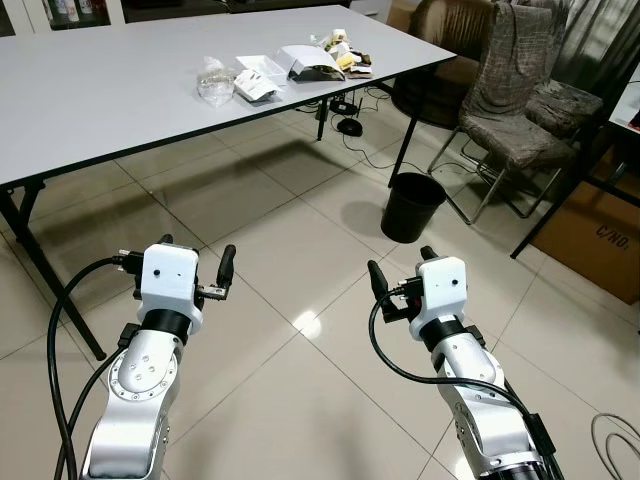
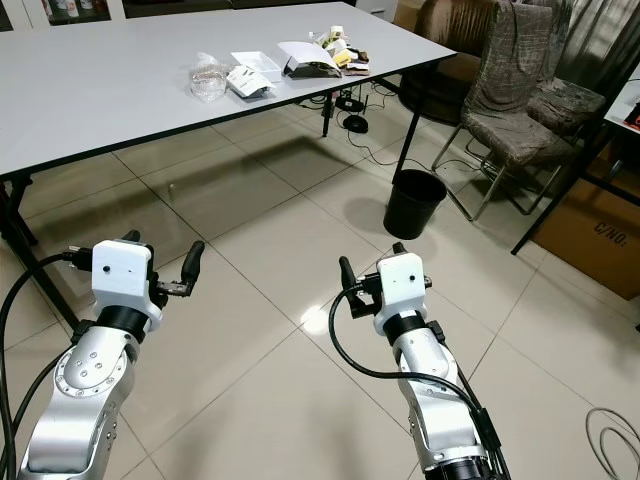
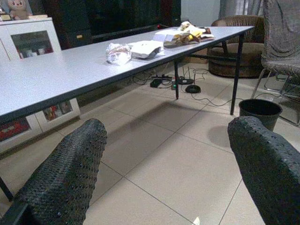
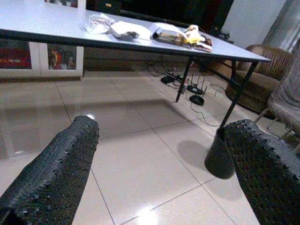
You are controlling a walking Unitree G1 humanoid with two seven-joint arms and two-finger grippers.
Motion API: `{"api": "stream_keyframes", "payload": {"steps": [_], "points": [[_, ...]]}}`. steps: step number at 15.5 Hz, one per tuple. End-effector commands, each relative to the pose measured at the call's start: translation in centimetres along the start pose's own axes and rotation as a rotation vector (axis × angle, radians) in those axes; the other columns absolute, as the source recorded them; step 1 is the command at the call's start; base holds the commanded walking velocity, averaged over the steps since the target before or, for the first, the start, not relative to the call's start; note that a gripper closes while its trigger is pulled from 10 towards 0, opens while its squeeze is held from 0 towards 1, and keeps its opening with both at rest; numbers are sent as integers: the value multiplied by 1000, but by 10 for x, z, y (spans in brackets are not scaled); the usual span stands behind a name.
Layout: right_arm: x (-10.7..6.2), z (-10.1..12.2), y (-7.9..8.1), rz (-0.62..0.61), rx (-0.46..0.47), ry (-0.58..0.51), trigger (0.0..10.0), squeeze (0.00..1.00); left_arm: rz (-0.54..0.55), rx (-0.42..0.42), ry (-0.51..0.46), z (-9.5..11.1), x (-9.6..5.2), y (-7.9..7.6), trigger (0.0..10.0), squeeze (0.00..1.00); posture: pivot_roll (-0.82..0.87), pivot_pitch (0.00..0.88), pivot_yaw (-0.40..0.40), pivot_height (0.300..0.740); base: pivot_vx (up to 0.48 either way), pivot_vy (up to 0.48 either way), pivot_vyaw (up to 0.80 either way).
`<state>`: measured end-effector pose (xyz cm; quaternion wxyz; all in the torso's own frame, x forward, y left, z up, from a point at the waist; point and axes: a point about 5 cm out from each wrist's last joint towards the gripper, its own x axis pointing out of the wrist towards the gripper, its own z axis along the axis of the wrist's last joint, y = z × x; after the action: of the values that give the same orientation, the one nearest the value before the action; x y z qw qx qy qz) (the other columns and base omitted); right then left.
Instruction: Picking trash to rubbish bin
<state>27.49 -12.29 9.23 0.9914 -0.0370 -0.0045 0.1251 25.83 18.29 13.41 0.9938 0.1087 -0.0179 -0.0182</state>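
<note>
Both silver arms reach forward from the bottom of the head views, each bent at the elbow and ending in a white wrist block. The left gripper (image 1: pixel 196 266) is held out in front on the left side, with its two black fingers (image 3: pixel 65 180) spread wide apart and nothing between them. The right gripper (image 1: pixel 398 267) is at about the same height on the right side, and its fingers (image 4: pixel 51 171) are also spread, holding nothing. A black cable loops along each arm.
</note>
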Motion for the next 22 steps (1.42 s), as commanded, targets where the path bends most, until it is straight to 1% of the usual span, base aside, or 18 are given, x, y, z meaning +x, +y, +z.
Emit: {"api": "stream_keyframes", "payload": {"steps": [1, 5, 9, 13, 15, 17, 18, 20, 21, 22], "points": [[-3, -1, -7, -30, -12, 14, 10000, 0, -2, -13, 0, 1, 1, -2, 10000, 0, 65, 0, -116, 740, 281, 0, 0], [-6, -4, -6, -21, -25, 37, 10000, 0, -15, -14, 1, 1, -1, -4, 10000, 0, 61, 0, -117, 740, 338, 0, 0], [-6, -7, -6, -14, -35, 43, 10000, 0, -32, -5, -5, 2, 2, -6, 10000, 0, 65, 0, -117, 740, 354, 0, 0], [-7, -7, -2, 7, -48, 42, 10000, 0, -43, 3, -11, 3, 4, -6, 10000, 0, 66, 0, -112, 740, 355, 0, 0], [-6, -8, 0, 14, -49, 44, 10000, 0, -47, 6, -12, 3, 4, -6, 10000, 0, 74, 0, -109, 740, 354, 0, 628], [-5, -12, 5, 11, -31, 50, 10000, 0, -60, 20, -16, 6, 4, -3, 10000, 0, 90, 0, -85, 740, 358, 0, 706], [-5, -15, 8, -8, -2, 55, 10000, 0, -73, 29, -17, 8, 5, -1, 10000, 0, 97, 0, -54, 740, 356, 0, 0], [-5, -20, 13, -42, 21, 84, 10000, 0, -109, 53, -11, 9, 7, 5, 10000, 0, 97, 0, 0, 740, 354, 0, 0], [-5, -21, 15, -46, 23, 85, 10000, 0, -121, 58, -10, 10, 8, 6, 10000, 0, 103, 0, 10, 740, 352, 0, 0], [-6, -22, 18, -64, 48, 92, 10000, 0, -121, 57, -7, 10, 11, 9, 10000, 0, 96, 0, 29, 740, 356, 0, 0]]}}
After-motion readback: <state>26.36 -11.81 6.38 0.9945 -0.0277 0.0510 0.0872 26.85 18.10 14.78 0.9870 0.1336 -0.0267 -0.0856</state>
